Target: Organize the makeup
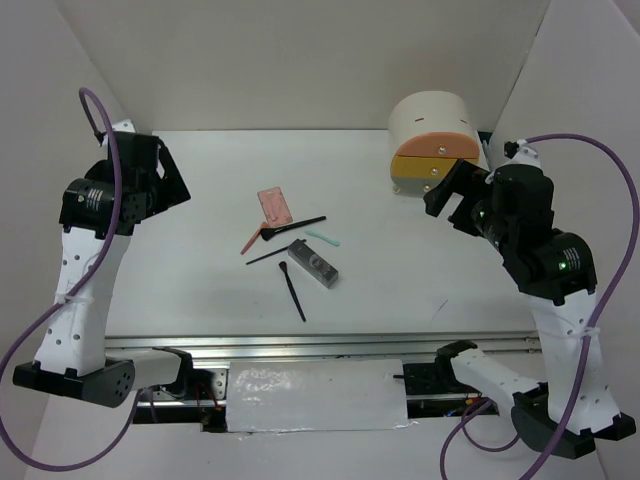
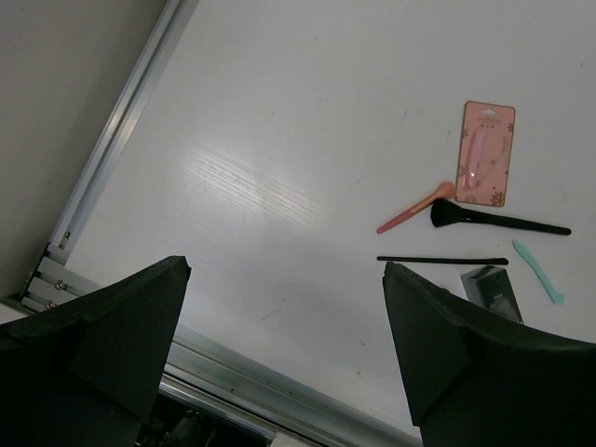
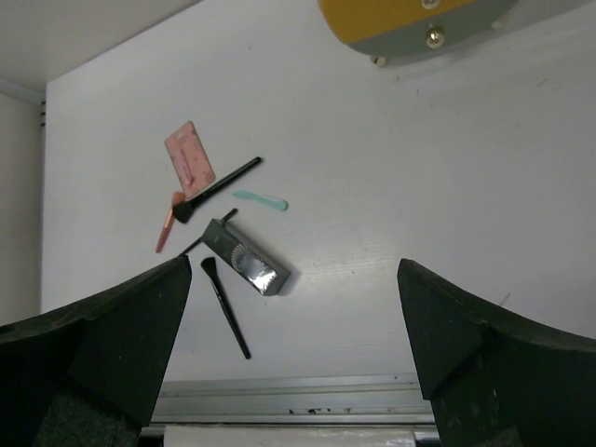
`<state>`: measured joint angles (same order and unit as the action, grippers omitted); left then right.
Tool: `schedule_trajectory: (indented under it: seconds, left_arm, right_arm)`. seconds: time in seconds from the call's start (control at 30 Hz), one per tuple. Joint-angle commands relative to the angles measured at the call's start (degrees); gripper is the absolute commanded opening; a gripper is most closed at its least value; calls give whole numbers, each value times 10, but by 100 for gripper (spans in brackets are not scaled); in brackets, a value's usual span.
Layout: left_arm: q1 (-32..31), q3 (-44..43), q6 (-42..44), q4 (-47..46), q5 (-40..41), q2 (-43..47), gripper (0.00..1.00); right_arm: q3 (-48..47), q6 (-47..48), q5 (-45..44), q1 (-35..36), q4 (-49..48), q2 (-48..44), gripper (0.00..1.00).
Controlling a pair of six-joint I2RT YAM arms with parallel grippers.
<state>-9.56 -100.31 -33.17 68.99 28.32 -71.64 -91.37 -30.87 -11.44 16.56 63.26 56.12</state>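
The makeup lies in a cluster mid-table: a pink palette (image 1: 274, 206), a silver-grey case (image 1: 313, 263), a red-handled brush (image 1: 255, 239), a black brush (image 1: 298, 226), a thin black pencil (image 1: 268, 256), another black brush (image 1: 292, 290) and a mint-green stick (image 1: 322, 238). The left wrist view shows the palette (image 2: 486, 153), red-handled brush (image 2: 413, 209), black brush (image 2: 498, 221), pencil (image 2: 442, 260) and mint stick (image 2: 537, 269). The right wrist view shows the case (image 3: 246, 257) and mint stick (image 3: 260, 199). My left gripper (image 1: 172, 170) is open, raised at far left. My right gripper (image 1: 452, 190) is open, raised beside the drawer unit.
A round cream drawer unit (image 1: 437, 143) with peach and yellow fronts stands at the back right; its yellow front (image 3: 410, 23) shows in the right wrist view. A metal rail (image 1: 320, 345) runs along the table's near edge. White walls enclose the table.
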Motion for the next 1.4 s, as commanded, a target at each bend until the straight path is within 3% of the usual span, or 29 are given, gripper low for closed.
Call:
schedule_trajectory:
  seconds: [0.0,0.13,0.3,0.37,0.43,0.47,0.5,0.6,0.83,1.0,1.1,1.37]
  left_arm:
    - [1,5,-1,-15,32,14,100]
    - [1,4,-8,-11,46,16,99]
    - [1,8,-8,-11,40,20,99]
    - [2,27,-8,-23,33,26,99]
    - [1,39,0,-36,13,29,100]
    - [1,39,0,-34,5,28,99]
    - [1,38,1,-34,-13,26,99]
    - [1,35,7,-40,-65,27,99]
    - [1,88,33,-64,-141,36,99]
    - [1,122,43,-72,-151,55,99]
    - [1,117,44,-66,-150,51,99]
    - [1,87,39,-57,-143,32,100]
  right_arm:
    - [12,-1,2,-2,-79,-8,100]
    - [82,-10,40,-2,-156,-23,100]
    - [109,-91,27,-20,-198,18,100]
    - [155,-116,63,-43,-237,30,100]
    - [231,-138,132,-109,-347,38,100]
    - [260,-165,209,-133,-394,51,100]
    - [287,-175,242,-152,-494,62,100]
    - [348,-211,273,-202,-607,111,97]
    - [353,-206,269,-280,-726,214,74]
    - [289,-190,338,-319,-745,309,64]
    - [235,-181,344,-323,-715,356,63]
    - [181,-204,383,-326,-750,421,57]
